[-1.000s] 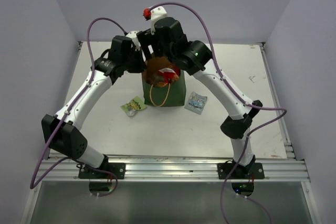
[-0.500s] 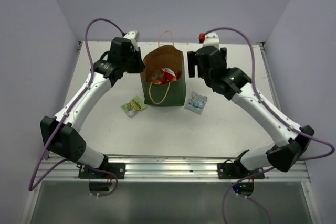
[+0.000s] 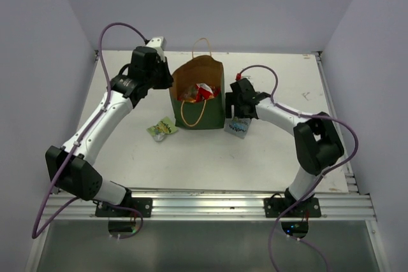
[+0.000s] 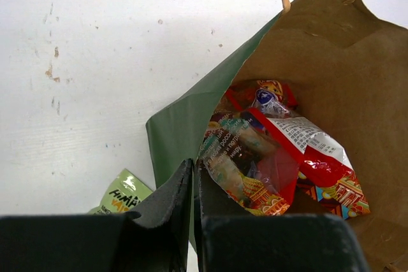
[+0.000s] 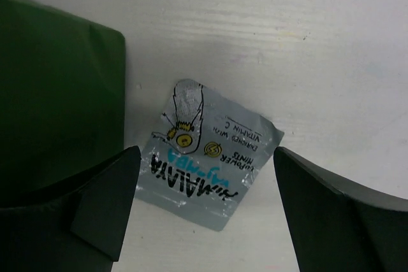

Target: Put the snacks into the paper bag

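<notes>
On the white tabletop [image 3: 191, 157], the small yellow-green glossy packet [image 3: 162, 128] lies at 8 o'clock of the upright dark-green paper bag [image 3: 207, 116]. The right jaws have just swung down from over the bag to 4 o'clock and stand wide apart astride the small grey-blue glossy packet [image 5: 204, 157], likely the next pickup. The large red candy bag [image 4: 319, 170] is already inside. The left jaws are nearly together at the 9 o'clock rim; I cannot tell whether they pinch it.

paper bag [image 3: 204, 116] open-topped, wall beside grey-blue packet [image 5: 210, 154]
</notes>
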{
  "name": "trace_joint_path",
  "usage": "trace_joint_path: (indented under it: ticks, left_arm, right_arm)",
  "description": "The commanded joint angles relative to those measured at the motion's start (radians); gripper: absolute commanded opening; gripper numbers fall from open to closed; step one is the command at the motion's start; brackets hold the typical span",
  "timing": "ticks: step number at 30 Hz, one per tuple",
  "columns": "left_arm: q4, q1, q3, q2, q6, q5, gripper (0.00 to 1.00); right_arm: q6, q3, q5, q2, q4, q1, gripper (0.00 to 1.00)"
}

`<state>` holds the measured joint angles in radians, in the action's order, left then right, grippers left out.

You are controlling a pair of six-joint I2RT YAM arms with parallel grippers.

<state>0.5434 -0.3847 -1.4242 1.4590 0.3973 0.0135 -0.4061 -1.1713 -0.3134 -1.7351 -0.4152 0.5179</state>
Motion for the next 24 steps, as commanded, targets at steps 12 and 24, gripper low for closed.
trace_joint_path:
  ticks: [12, 24]
  left_arm:
    - [-0.037, 0.004, -0.028, -0.043, -0.029, 0.071, 0.08]
    - [-0.053, 0.004, -0.033, -0.002, -0.032, 0.029, 0.04]
  right_arm:
    - [-0.039, 0.056, 0.112, -0.119, 0.098, -0.053, 0.76]
    - [0.074, -0.105, -0.127, 0.095, -0.097, -0.053, 0.00]
